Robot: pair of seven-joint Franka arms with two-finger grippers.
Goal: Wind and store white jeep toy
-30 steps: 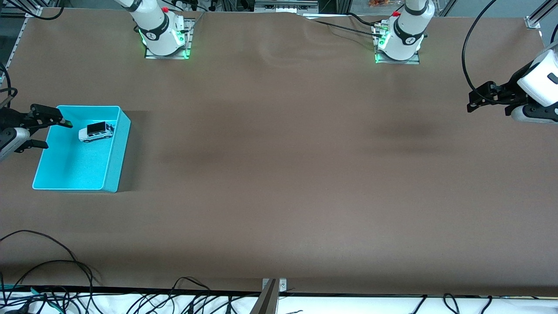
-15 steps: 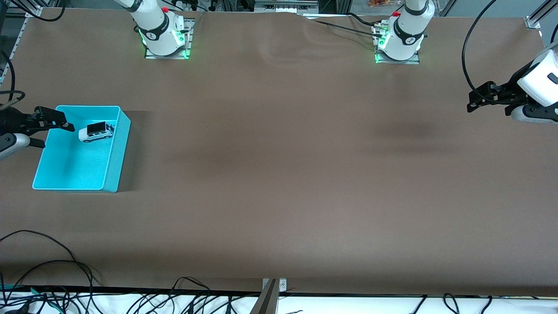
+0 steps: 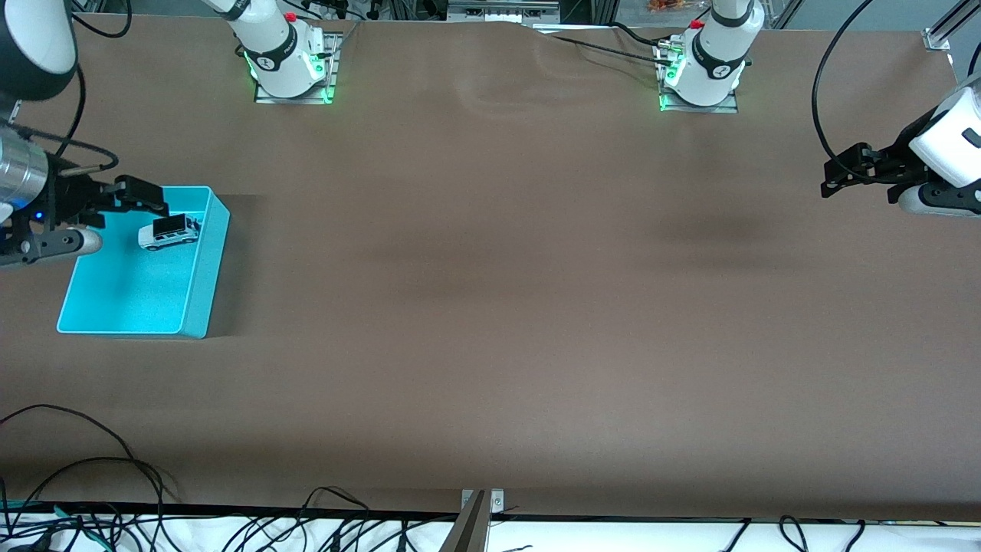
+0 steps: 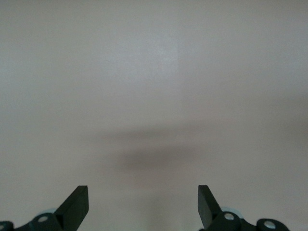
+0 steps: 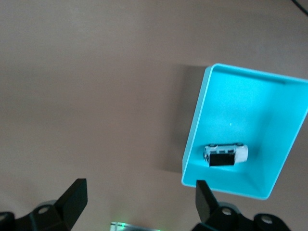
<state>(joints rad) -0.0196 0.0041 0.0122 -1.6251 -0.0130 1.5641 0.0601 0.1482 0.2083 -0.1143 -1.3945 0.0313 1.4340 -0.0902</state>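
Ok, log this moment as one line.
white jeep toy: in turquoise bin | right gripper: open, over table beside bin | left gripper: open, waiting over the left arm's table end

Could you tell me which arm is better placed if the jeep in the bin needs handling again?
The right. Its open right gripper hangs over the table beside the turquoise bin with the white jeep toy. The open left gripper waits over bare table at the left arm's end.

White-black jeep toy (image 3: 168, 232); turquoise bin (image 3: 201, 284); brown table (image 3: 536, 307).
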